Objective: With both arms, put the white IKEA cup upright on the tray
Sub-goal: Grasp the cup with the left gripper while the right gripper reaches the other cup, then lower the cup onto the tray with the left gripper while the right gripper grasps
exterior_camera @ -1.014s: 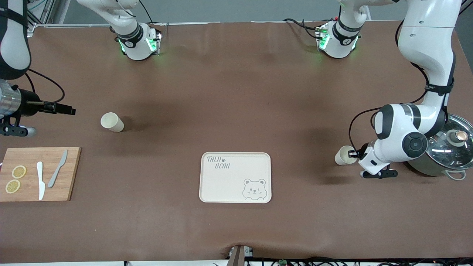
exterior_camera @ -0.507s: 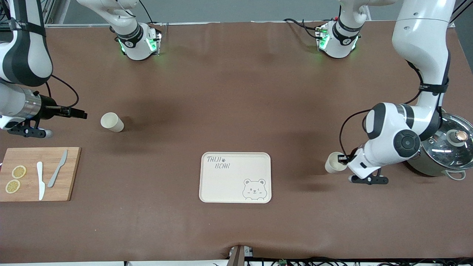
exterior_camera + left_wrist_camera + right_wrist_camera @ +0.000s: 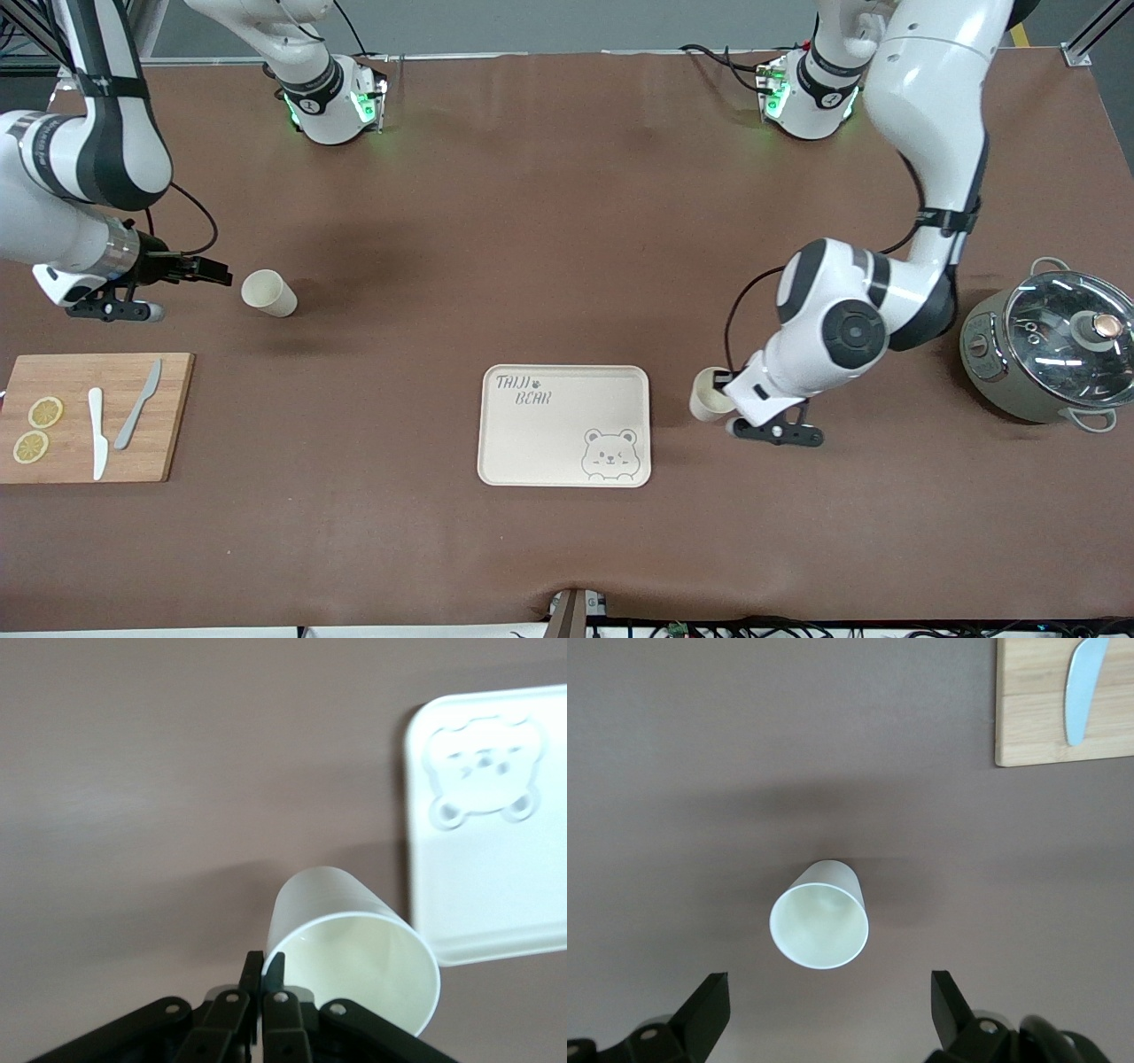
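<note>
My left gripper [image 3: 724, 383] is shut on the rim of a white cup [image 3: 709, 395], holding it tilted over the table just beside the cream tray [image 3: 532, 443], toward the left arm's end. In the left wrist view the fingers [image 3: 264, 962] pinch the cup's [image 3: 337, 921] rim, with the tray [image 3: 478, 895] close by. A second white cup [image 3: 268, 292] stands upright toward the right arm's end. My right gripper [image 3: 220, 274] is open well above it, to one side. In the right wrist view this cup [image 3: 819, 914] lies ahead of the open gripper [image 3: 829, 1001].
A wooden cutting board [image 3: 168, 443] with two lemon slices [image 3: 37, 429], a white knife [image 3: 97, 432] and a grey knife [image 3: 137, 416] lies nearer the front camera than the standing cup. A lidded pot [image 3: 1045, 346] stands at the left arm's end.
My left gripper has carried its cup away from the pot to the tray's edge. My right gripper has moved toward the standing cup.
</note>
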